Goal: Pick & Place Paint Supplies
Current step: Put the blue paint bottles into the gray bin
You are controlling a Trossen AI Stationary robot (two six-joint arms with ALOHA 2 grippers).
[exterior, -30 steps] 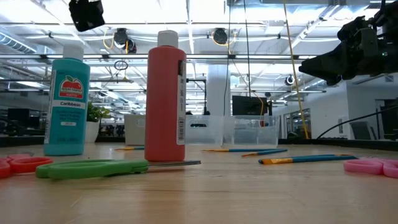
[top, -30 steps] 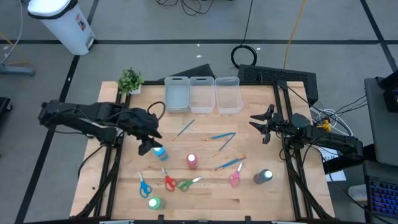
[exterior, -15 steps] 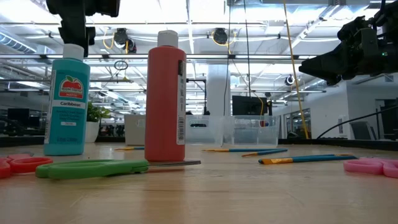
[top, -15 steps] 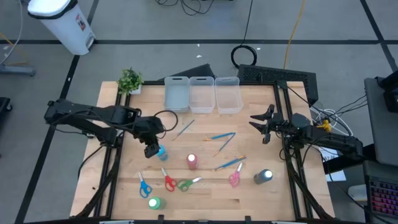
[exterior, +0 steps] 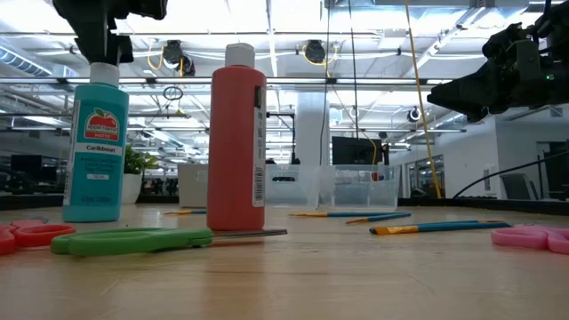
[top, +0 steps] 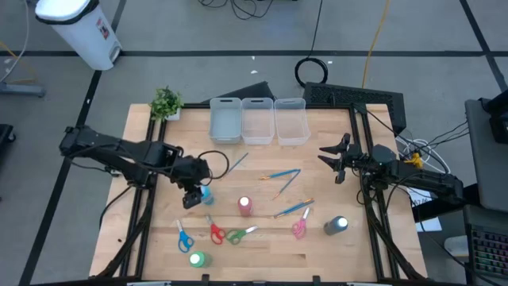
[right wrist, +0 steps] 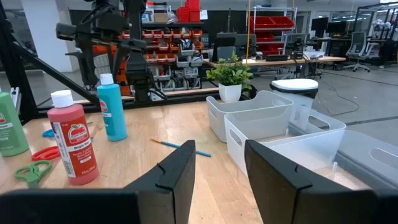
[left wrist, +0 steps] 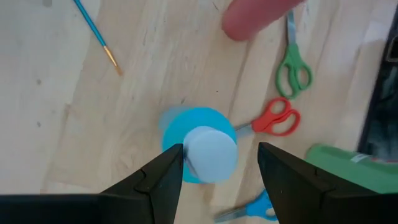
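A blue paint bottle (top: 206, 193) with a white cap (left wrist: 211, 152) stands upright on the table, left of centre. My left gripper (left wrist: 217, 152) hangs open over it and points steeply down, with one finger on each side of the cap. In the low view the gripper (exterior: 105, 40) is right at the cap's top. Whether a finger touches the cap, I cannot tell. A pink-red bottle (top: 245, 206), a green bottle (top: 197, 259) and a dark grey bottle (top: 336, 226) also stand upright. My right gripper (top: 324, 153) waits open and level at the table's right side.
Blue (top: 184, 237), red (top: 215, 232), green (top: 238, 233) and pink (top: 300, 228) scissors lie near the front edge. Thin brushes (top: 279, 174) lie around the middle. Three clear bins (top: 258, 119) stand at the far edge, with a potted plant (top: 167, 102) at the far left corner.
My left gripper has come down toward the blue bottle's cap and tipped to point more steeply down. It now stands right over the cap, still open. The bottle has stayed where it was.
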